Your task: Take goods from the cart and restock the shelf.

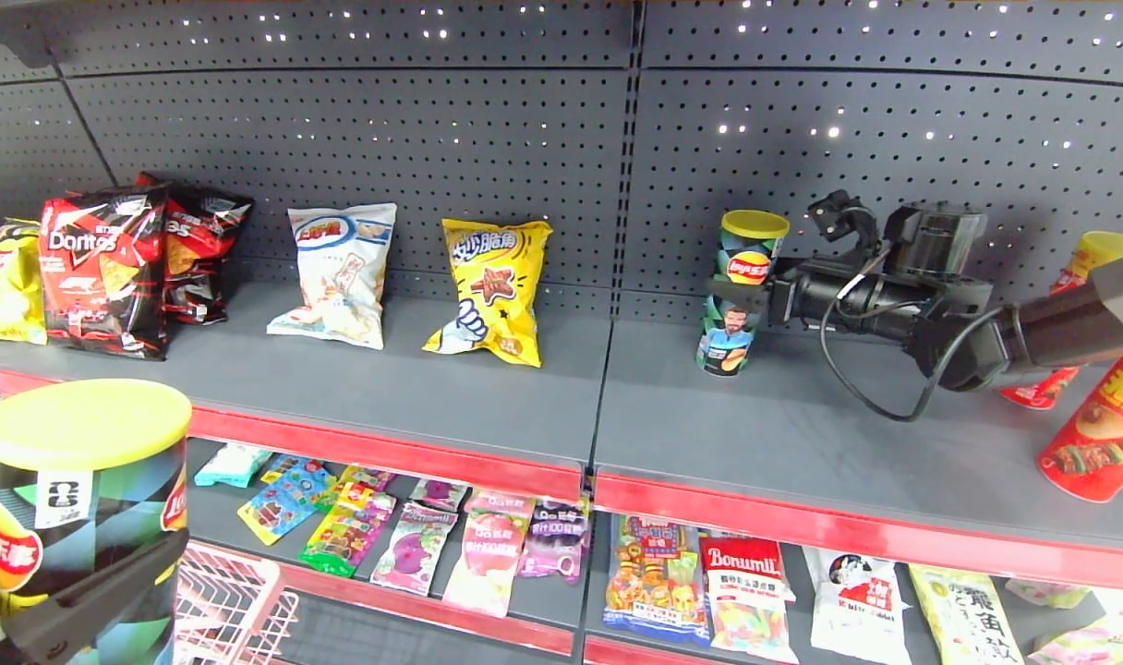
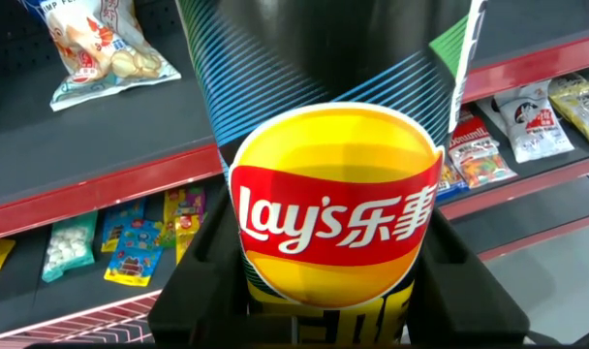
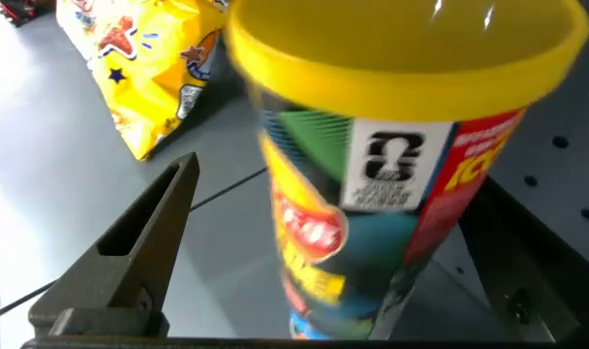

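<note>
Clamping a can (image 1: 81, 499): left end effector (image 1: 72, 600) (right end effector (image 1: 744, 297) seems spread).

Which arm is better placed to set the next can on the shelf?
Left: the left pincer grips a chip can. The right pincer stands open around a second can already on the shelf.

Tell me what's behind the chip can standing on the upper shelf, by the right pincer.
Only the dark perforated back panel shows behind the chip can. The patch of panel directly behind the can's body is covered, so anything there cannot be seen.
</note>
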`<state>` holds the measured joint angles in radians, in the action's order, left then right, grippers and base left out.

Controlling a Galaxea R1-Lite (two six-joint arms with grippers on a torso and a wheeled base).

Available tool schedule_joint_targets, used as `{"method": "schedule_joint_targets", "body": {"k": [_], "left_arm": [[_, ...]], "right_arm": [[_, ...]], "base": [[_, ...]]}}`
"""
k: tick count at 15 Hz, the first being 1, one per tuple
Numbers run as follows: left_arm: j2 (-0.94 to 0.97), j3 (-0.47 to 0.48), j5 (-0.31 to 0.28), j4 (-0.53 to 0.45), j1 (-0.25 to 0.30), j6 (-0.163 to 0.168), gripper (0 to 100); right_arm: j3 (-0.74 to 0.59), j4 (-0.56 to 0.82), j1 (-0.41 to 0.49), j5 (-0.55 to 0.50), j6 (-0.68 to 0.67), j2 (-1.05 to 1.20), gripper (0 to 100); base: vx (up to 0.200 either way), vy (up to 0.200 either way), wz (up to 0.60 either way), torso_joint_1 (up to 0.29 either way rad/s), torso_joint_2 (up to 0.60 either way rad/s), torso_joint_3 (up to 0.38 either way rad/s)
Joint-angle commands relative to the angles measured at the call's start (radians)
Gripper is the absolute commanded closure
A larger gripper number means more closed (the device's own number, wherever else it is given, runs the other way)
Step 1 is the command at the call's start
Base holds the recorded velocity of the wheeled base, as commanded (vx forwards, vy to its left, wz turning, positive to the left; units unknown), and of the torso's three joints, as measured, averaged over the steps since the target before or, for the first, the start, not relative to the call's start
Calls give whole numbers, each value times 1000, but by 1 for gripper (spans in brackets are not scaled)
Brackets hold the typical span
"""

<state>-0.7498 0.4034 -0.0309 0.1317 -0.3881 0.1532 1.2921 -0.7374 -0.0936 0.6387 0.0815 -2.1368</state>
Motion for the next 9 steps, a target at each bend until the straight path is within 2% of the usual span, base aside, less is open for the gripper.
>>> {"method": "schedule_joint_targets", "body": {"k": [1, 9], "left_arm": [[1, 0, 0, 0, 0, 0, 100], [4, -3, 0, 0, 0, 0, 100]], "right_arm": [[32, 0, 2, -1, 1, -34, 0], [73, 0, 5, -14, 9, -52, 0]], "base": [[0, 0, 0, 0, 0, 0], [0, 0, 0, 0, 0, 0]]}}
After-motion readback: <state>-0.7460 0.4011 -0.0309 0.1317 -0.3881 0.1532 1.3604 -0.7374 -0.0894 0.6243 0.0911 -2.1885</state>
